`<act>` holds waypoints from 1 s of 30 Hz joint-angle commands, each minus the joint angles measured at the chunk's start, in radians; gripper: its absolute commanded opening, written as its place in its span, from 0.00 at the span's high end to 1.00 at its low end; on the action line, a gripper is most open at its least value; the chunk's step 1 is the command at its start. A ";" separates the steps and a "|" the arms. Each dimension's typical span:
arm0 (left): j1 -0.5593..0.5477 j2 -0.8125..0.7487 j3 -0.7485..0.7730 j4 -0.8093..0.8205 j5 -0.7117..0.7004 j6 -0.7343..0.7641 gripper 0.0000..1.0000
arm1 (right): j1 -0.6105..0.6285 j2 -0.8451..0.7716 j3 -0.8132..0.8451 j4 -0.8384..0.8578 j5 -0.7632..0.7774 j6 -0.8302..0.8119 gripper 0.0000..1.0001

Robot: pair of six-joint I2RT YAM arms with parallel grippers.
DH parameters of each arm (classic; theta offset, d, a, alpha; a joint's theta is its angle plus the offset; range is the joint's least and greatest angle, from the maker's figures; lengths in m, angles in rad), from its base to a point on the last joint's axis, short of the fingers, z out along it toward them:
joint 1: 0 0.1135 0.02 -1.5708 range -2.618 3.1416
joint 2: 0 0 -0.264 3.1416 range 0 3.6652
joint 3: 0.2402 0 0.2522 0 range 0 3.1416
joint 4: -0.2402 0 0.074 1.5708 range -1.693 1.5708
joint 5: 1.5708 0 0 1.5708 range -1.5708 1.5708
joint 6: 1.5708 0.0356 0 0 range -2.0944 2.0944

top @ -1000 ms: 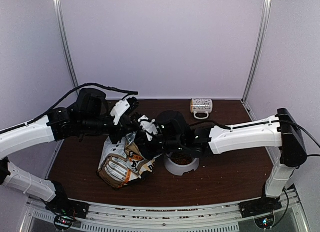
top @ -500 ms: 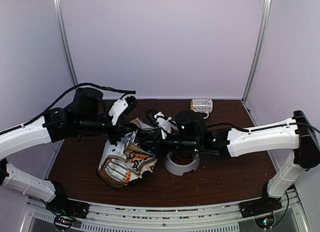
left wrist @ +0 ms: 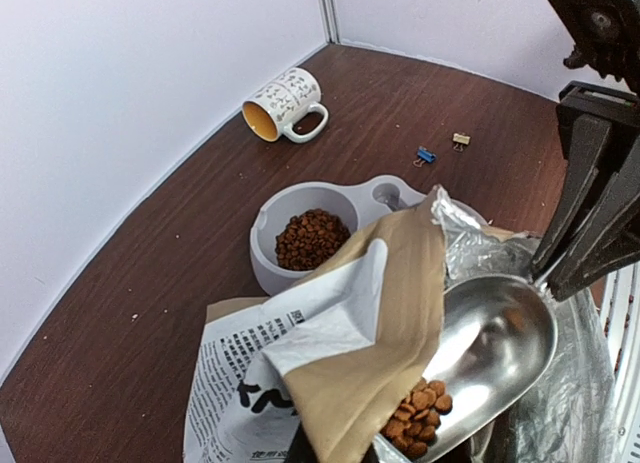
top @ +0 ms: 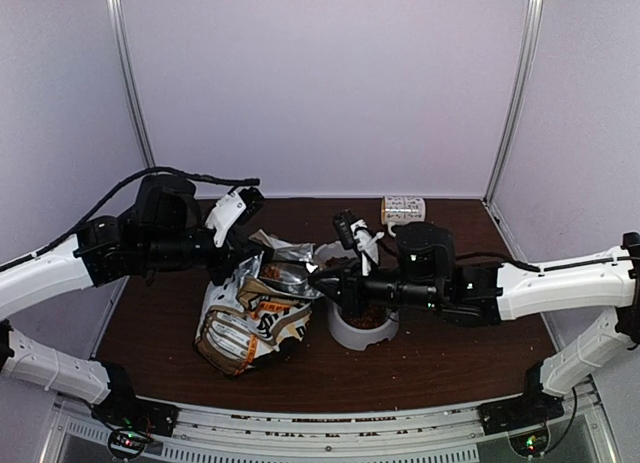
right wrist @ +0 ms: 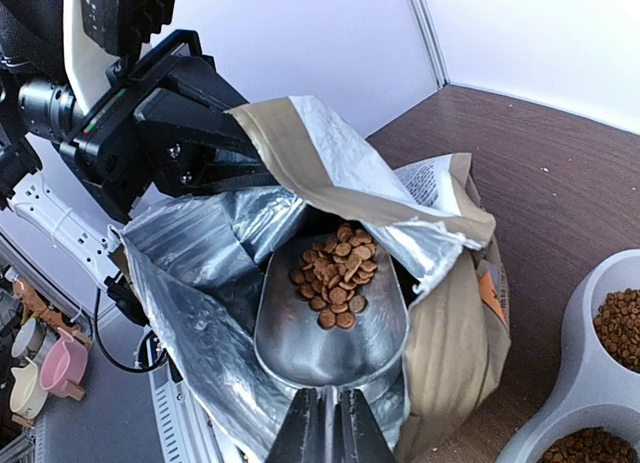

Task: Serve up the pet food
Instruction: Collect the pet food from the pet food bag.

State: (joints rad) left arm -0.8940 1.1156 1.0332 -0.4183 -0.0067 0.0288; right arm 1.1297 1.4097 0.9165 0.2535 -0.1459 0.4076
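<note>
From above, the left gripper (top: 248,267) is pinching the bag (top: 245,328) by its rim, the bowl (top: 362,335) just beside. Left wrist: kibble (left wrist: 415,413) is lying in the scoop (left wrist: 500,333) at the bag's mouth. Right wrist: the right gripper (right wrist: 325,423) is clamping the scoop handle, with bag edges crowding close.

Diffuse light; soft shadows on the table (top: 450,353). Glare on the metal scoop (left wrist: 500,333); pet food (right wrist: 335,278) sharp; right wrist view's lower left seemingly defocused.

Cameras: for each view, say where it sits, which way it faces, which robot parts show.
Top external: high behind the bases, looking down at the table; left arm, right arm.
Left wrist: over the bag, facing bowl and mug; right gripper.
Right wrist: along the scoop into the bag; left gripper.
Shared: pet food on the scoop, both wrists.
</note>
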 commanded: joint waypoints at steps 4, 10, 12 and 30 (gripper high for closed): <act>0.000 -0.030 -0.007 0.075 -0.041 0.021 1.00 | -0.012 -0.078 -0.061 0.096 0.039 0.051 1.00; 0.001 -0.026 0.001 0.062 -0.110 0.016 1.00 | -0.011 -0.106 -0.040 0.070 -0.003 0.005 1.00; 0.001 -0.024 0.005 0.060 -0.117 0.016 1.00 | -0.005 -0.101 -0.008 0.021 -0.015 -0.035 1.00; 0.028 -0.035 -0.001 0.073 -0.096 0.004 1.00 | 0.103 -0.051 0.129 -0.175 0.121 -0.326 1.00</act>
State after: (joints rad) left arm -0.8913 1.0981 1.0283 -0.4309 -0.0906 0.0296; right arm 1.2034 1.4052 1.0866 -0.0013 -0.0586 0.1146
